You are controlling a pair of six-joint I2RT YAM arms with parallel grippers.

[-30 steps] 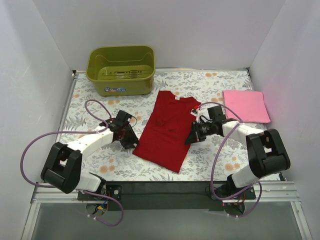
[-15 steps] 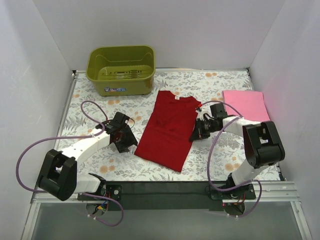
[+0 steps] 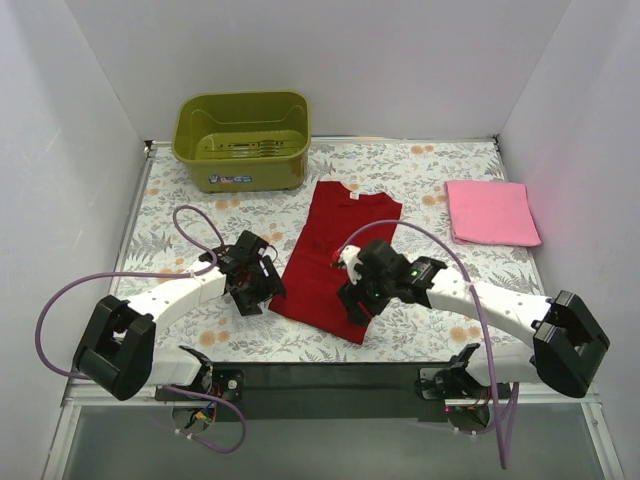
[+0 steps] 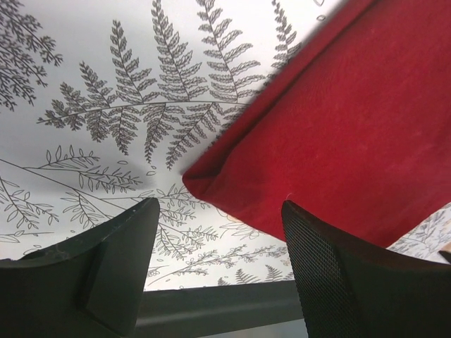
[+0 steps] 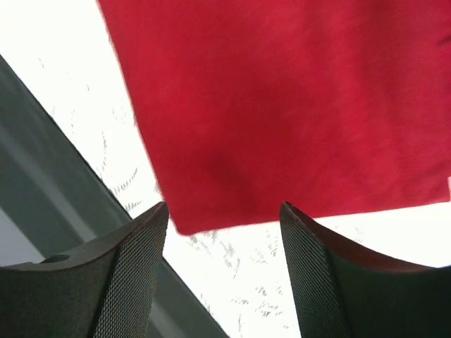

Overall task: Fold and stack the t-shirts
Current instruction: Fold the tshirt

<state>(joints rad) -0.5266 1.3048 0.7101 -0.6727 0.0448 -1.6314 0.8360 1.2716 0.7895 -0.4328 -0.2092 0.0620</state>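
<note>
The t-shirts are at different stages. The light pink t-shirt lies as a neat flat rectangle on the table, well off to the right of the olive-green tub; it looks finished. The deep red t-shirt lies just in front of the tub, on the arms' side of it. It is narrowed to a long strip with no sleeves sticking out, collar end nearest the tub.

The left gripper is released and grasps nothing, its jaws apart at the strip's far-from-tub left corner. The right gripper is likewise released above the other hem corner.

Judging from this, the red shirt needs its crosswise folds, then stacking with the pink one.
</note>
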